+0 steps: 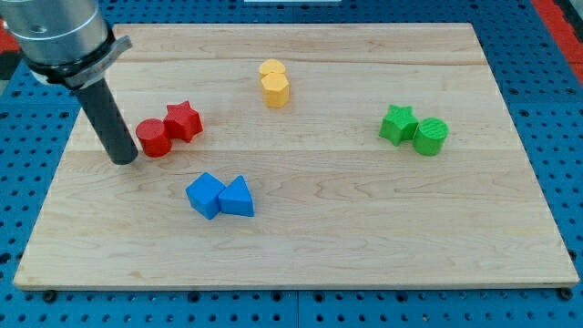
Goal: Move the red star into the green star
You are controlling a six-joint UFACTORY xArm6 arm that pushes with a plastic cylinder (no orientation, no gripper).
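The red star (183, 119) lies at the board's left, touching a red cylinder (153, 138) on its left. The green star (398, 124) lies at the view's right, touching a green cylinder (431, 136) on its right. My tip (122, 158) rests on the board just left of the red cylinder, close to it or touching it. The red cylinder stands between my tip and the red star.
Two yellow blocks (273, 82), one a hexagon, sit together near the view's top middle. A blue cube (206, 194) and a blue triangle block (238, 197) sit together below the red pair. The wooden board (364, 237) rests on a blue pegboard.
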